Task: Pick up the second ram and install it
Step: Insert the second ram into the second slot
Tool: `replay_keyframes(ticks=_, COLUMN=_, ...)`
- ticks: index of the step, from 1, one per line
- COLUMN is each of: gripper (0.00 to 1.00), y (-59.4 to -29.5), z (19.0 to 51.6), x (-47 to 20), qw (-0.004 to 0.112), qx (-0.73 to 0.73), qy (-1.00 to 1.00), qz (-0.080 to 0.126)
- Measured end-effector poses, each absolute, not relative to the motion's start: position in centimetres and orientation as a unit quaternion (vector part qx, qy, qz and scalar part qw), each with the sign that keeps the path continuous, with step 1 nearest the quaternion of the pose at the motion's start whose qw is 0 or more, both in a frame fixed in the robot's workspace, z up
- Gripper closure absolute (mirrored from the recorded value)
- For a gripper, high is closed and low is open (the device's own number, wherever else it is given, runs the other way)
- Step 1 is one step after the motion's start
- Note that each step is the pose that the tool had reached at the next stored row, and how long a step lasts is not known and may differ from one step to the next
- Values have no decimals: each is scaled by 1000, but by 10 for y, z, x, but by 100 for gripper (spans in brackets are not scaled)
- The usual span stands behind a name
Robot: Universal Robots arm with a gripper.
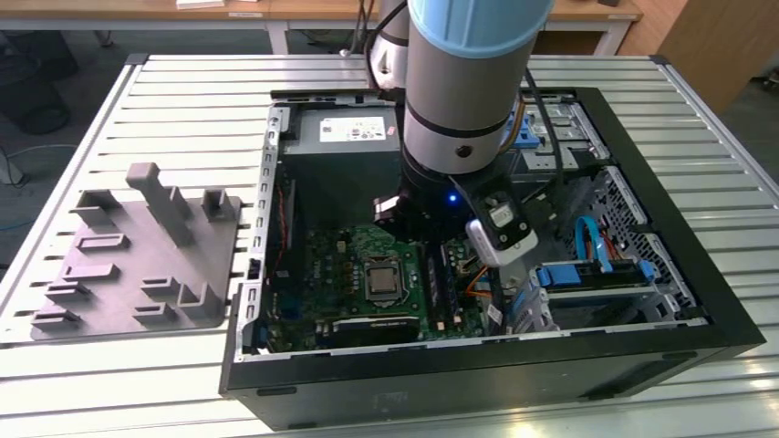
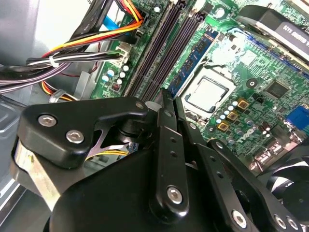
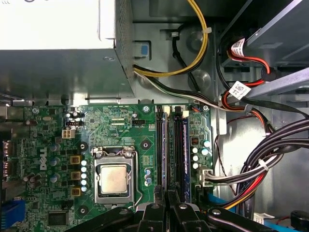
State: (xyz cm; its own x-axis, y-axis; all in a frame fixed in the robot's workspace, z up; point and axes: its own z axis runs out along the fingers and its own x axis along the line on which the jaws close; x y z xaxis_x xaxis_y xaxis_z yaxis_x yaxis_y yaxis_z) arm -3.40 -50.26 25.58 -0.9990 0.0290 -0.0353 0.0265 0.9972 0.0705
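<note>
Ram (image 3: 161, 145) stands edge-on in the slot bank, at 3 o'clock of the CPU socket (image 1: 383, 278) in the exterior view. Gripper (image 2: 170, 99) hangs over the bank's end, fingers together, gripping nothing; contact with the ram cannot be told. Cables (image 3: 270, 159) crowd the bank's far edge, and case (image 1: 681, 274) walls ring the board.

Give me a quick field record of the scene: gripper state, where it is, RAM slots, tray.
gripper: fingers shut, nothing visibly held
position: inside the open computer case, low over the RAM slots beside the CPU socket
second ram: a dark stick seems seated in a slot; cannot tell whether it is latched
gray tray: on the table at the exterior view's left, no sticks visible in it
</note>
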Motion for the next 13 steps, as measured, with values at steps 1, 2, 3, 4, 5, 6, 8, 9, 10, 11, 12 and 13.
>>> replay_keyframes(ticks=1, gripper=86, y=-503, z=255, x=-34, qw=18, qx=14, qy=999, qz=35)
replay_keyframes(ticks=2, gripper=86, y=-503, z=255, x=-34, qw=18, qx=14, qy=999, qz=35)
replay_keyframes(ticks=3, gripper=86, y=-503, z=255, x=-34, qw=18, qx=14, qy=999, qz=35)
replay_keyframes(ticks=4, gripper=86, y=-503, z=254, x=-34, qw=18, qx=14, qy=999, qz=35)
replay_keyframes(ticks=5, gripper=86, y=-503, z=254, x=-34, qw=18, qx=14, qy=999, qz=35)
replay_keyframes(ticks=6, gripper=86, y=-503, z=254, x=-34, qw=18, qx=14, qy=999, qz=35)
replay_keyframes(ticks=8, gripper=86, y=-503, z=253, x=-34, qw=18, qx=14, qy=999, qz=35)
replay_keyframes(ticks=9, gripper=86, y=-503, z=253, x=-34, qw=18, qx=14, qy=999, qz=35)
replay_keyframes(ticks=10, gripper=86, y=-503, z=253, x=-34, qw=18, qx=14, qy=999, qz=35)
replay_keyframes(ticks=11, gripper=86, y=-503, z=252, x=-34, qw=18, qx=14, qy=999, qz=35)
replay_keyframes(ticks=12, gripper=86, y=-503, z=252, x=-34, qw=18, qx=14, qy=999, qz=35)
replay_keyframes(ticks=13, gripper=86, y=-503, z=252, x=-34, qw=18, qx=14, qy=999, qz=35)
